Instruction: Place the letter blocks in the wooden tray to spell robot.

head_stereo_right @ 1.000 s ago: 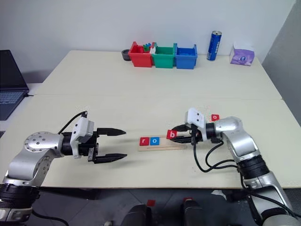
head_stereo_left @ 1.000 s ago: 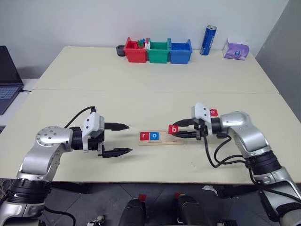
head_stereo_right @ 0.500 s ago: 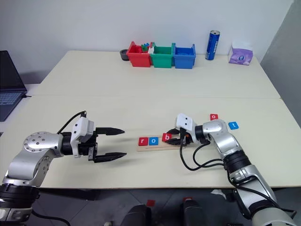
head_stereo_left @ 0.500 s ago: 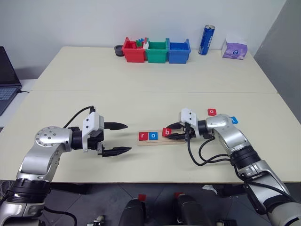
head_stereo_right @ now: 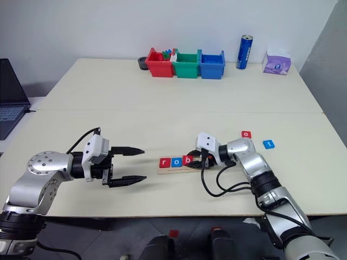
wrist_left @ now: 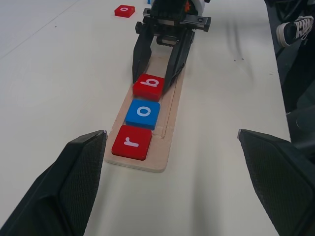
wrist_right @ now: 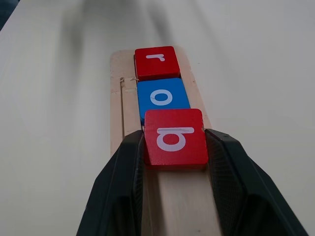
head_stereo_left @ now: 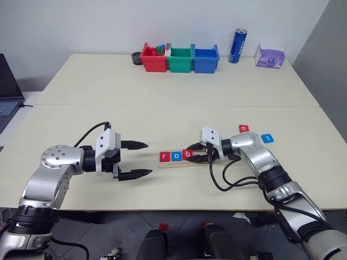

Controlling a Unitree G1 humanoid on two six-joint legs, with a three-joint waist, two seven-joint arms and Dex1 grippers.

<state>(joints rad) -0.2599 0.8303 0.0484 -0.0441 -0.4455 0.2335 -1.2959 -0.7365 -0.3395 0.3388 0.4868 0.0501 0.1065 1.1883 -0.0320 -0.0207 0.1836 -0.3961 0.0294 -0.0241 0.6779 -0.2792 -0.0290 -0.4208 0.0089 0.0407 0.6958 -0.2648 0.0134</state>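
The wooden tray (wrist_left: 170, 132) lies at the table's front middle. In its groove a red "r" block (head_stereo_left: 165, 156) sits at the left end with a blue "o" block (head_stereo_left: 175, 156) beside it. My right gripper (head_stereo_left: 191, 154) is shut on a red "b" block (wrist_right: 175, 136), holding it low over the groove right against the blue "o" (wrist_right: 162, 98). A loose red "o" tile (head_stereo_left: 244, 128) and a blue "t" tile (head_stereo_left: 266, 138) lie on the table behind my right arm. My left gripper (head_stereo_left: 147, 158) hangs open and empty just left of the tray.
Red (head_stereo_left: 153, 58), green (head_stereo_left: 181, 58) and blue (head_stereo_left: 206, 58) bins stand in a row at the far edge, with a blue can (head_stereo_left: 238, 46) and a purple tissue pack (head_stereo_left: 269, 56) to their right. A laptop (head_stereo_left: 8, 92) sits off the table's left side.
My right gripper has carried the red "b" block left and down, from over the tray's right part to the groove beside the blue "o". The left arm has stayed still.
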